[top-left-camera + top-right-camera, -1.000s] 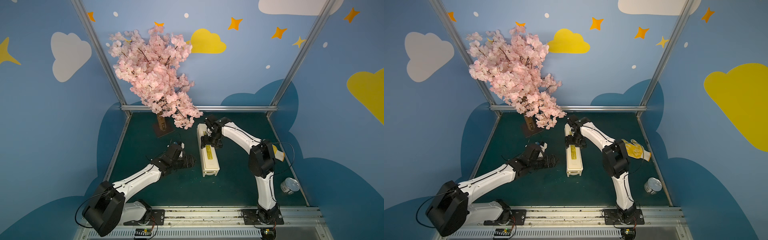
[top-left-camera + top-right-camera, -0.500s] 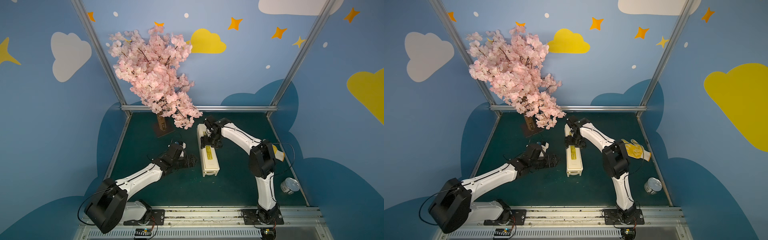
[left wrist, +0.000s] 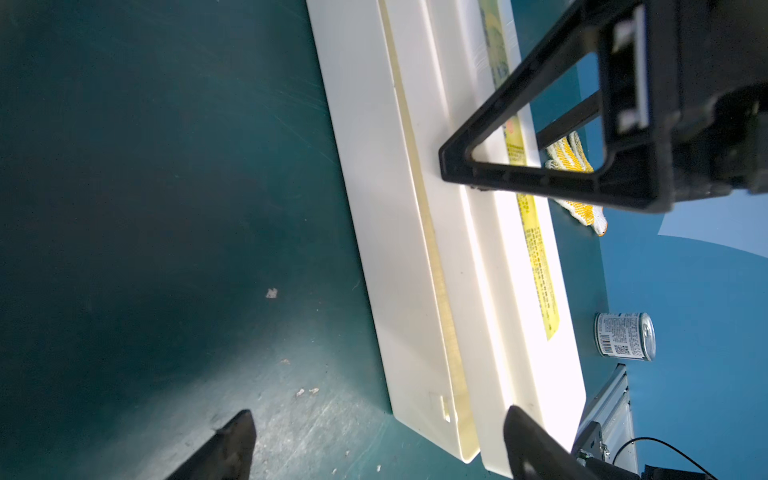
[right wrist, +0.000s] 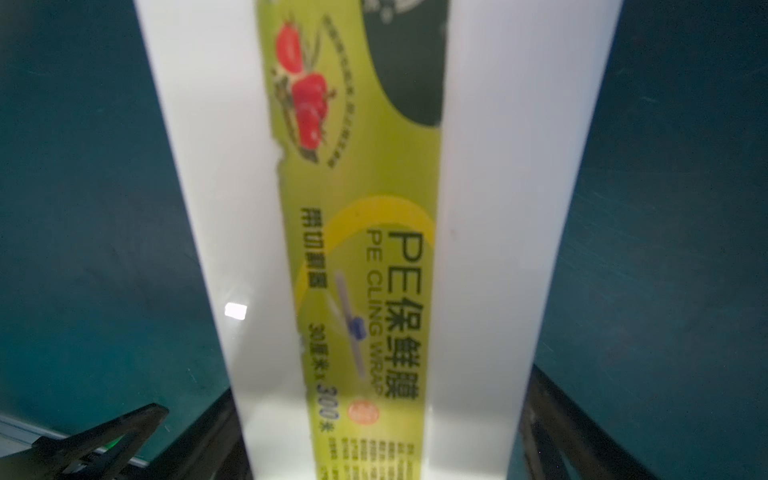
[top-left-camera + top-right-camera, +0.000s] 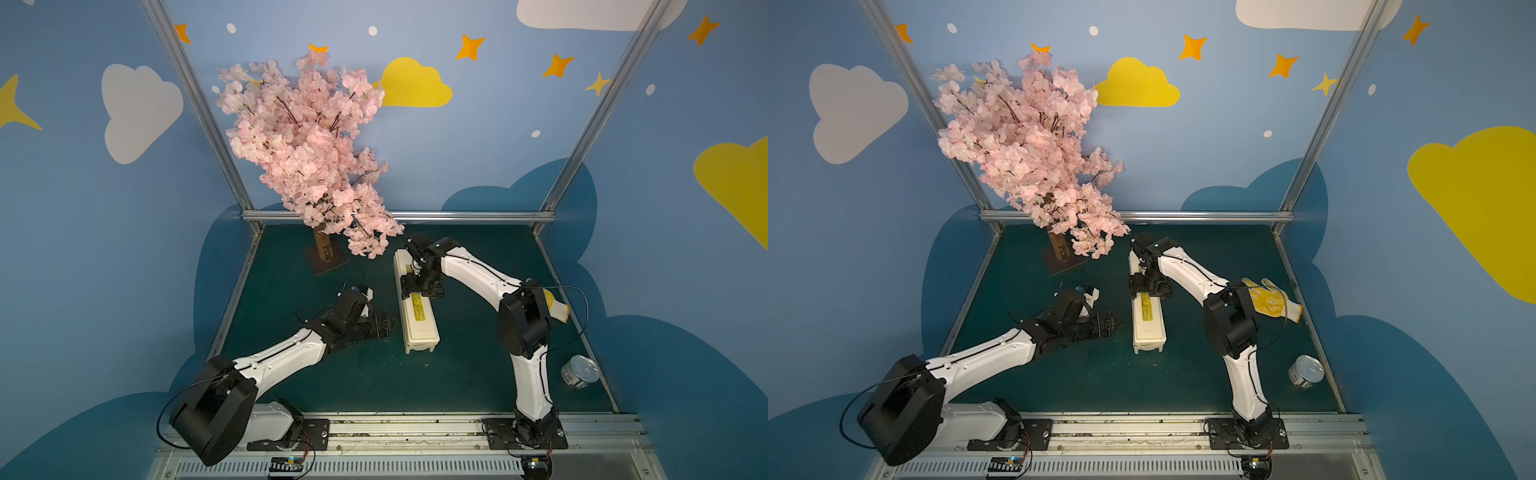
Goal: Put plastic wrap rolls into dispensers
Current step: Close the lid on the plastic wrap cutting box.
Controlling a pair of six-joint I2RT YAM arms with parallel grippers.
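The dispenser (image 5: 419, 328) (image 5: 1148, 328) is a long cream-white box lying lengthwise on the green table, lid down, yellow label on top (image 4: 365, 249). My right gripper (image 5: 419, 289) (image 5: 1148, 289) (image 4: 382, 419) straddles its far half, with one finger against each long side. Seen from the left wrist, one triangular black finger (image 3: 519, 183) sits against the lid's edge (image 3: 419, 249). My left gripper (image 5: 390, 324) (image 5: 1117, 322) (image 3: 380, 415) hovers open and empty, level with the box's near left corner. The plastic wrap roll is out of view.
A pink blossom tree (image 5: 307, 158) on a brown base stands at the back left and overhangs the box's far end. A silver tin can (image 5: 579, 372) lies near the right edge. A yellow glove (image 5: 1271, 301) lies behind the right arm's elbow.
My left gripper has crept slightly toward the dispenser's near left side. The right gripper and the box have stayed put.
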